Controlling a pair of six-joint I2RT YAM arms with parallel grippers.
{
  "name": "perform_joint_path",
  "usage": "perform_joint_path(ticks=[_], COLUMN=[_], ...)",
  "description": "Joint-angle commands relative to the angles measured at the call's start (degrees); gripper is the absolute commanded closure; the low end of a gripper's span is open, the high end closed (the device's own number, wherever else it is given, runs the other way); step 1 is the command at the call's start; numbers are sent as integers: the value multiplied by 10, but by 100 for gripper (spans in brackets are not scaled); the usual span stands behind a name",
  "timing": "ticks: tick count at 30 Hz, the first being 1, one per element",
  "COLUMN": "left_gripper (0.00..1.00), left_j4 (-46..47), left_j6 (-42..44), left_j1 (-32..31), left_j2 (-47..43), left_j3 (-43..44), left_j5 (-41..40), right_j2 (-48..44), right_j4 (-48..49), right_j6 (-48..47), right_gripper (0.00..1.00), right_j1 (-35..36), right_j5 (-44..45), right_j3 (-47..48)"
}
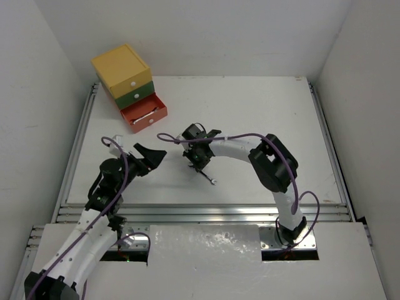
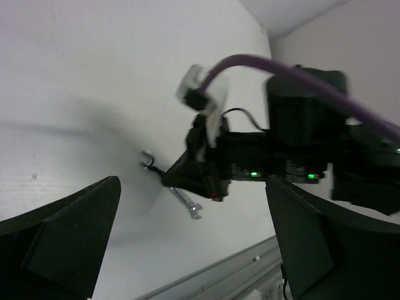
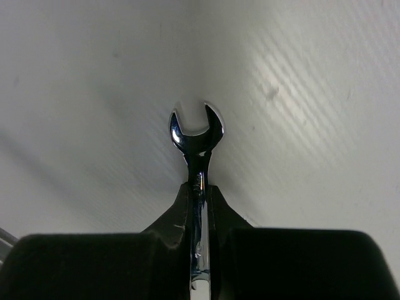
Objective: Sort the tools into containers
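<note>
My right gripper is shut on a silver open-end wrench at mid-table, with the wrench's low end near or on the white surface. In the right wrist view the wrench sticks out past my closed fingertips, its open end forward. My left gripper is open and empty, just left of the right one; in its own view it faces the wrench. The stacked drawers stand at the back left. The orange-red bottom drawer is pulled open with a second wrench inside. The yellow and green drawers are closed.
Grey metal rails run along the table's front edge and its left side. White walls enclose the table on three sides. Purple cables loop over both arms. No other tools show.
</note>
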Motion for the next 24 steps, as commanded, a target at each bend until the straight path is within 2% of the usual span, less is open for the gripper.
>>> perform_joint_path(ticks=[1,6,12,15,20,24], left_gripper=[0,0,1,6,13,22], left_j4=[100,203,350,418,488,499], left_j6=[-49,-94,-128,-137,-149,-145], left_j1=[-3,-11,-48,-88,-109,-130], left_j2=[16,38,90,141,208,246], left_j3=[-38,-86,-126,-125,-116,-83], left_j5=[38,43,43,31,21,3], right_j2=[-85,-174,-234,-273,-320,-327], right_j4=[67,167,207,246,274,273], right_j6=[54,86,103,122,143,144], right_gripper=[100,100,100,100,100,100], right_j1=[4,4,4,5,8,15], right_j5=[18,11,-37,-67,-113,-117], right_j3=[-70,-155,-190,-219,-233,-227])
